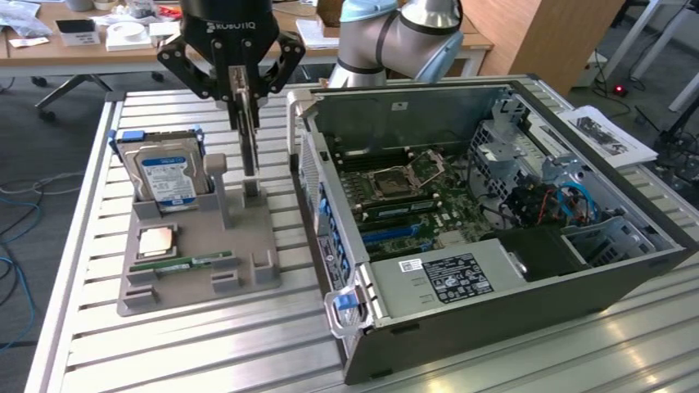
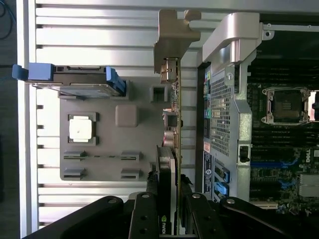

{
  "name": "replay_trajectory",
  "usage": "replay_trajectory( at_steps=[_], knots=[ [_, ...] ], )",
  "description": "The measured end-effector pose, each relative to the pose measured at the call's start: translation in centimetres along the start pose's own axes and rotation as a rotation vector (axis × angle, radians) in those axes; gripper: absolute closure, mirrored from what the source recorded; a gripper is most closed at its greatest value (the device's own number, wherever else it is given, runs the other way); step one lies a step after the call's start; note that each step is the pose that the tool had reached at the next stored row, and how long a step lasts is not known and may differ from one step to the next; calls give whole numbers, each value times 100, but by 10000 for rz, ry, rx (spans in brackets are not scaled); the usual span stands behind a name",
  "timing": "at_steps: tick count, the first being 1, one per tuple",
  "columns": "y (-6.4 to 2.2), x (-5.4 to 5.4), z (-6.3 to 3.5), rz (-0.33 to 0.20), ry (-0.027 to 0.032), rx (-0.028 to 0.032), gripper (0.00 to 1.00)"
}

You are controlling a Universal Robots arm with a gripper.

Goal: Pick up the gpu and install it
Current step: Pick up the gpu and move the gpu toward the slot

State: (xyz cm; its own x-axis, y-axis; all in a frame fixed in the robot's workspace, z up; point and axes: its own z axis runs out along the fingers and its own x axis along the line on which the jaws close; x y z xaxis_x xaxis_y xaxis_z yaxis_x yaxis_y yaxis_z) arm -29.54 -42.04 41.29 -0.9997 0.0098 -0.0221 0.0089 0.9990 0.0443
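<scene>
I am clamped on the gpu (image 1: 249, 143), a finger on each flat face, and it hangs upright and edge-on from my gripper (image 1: 242, 86). Its lower end is at the upright posts of the grey fixture tray (image 1: 196, 278); I cannot tell whether it is clear of them.

In the exterior view the room is narrow on both sides. The hard drive (image 1: 169, 176) stands in its blue-tabbed bracket to the exterior view's left. The open computer case (image 1: 492, 270) has its rear wall just beside the card on the exterior view's right. The case lies side-open, with the motherboard (image 1: 415, 205) exposed.

From the wrist view the gpu (image 2: 172, 114) is a thin strip. It is dark with a small green mark where my gripper (image 2: 168, 186) pinches it. Farther along it is tan with small connectors, and it ends in a pale bent bracket. The case's perforated panel (image 2: 232, 99) runs close alongside it.

A processor chip (image 1: 156, 240) and a green memory stick (image 1: 186, 264) lie on the tray, well apart from the card. The tray sits on the slatted table (image 1: 164, 344).
</scene>
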Motion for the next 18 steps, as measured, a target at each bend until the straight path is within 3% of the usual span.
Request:
replay_trajectory(
  at_steps=[18],
  knots=[
    [0, -54, 0, 0, 0, 1, 73]
  ],
)
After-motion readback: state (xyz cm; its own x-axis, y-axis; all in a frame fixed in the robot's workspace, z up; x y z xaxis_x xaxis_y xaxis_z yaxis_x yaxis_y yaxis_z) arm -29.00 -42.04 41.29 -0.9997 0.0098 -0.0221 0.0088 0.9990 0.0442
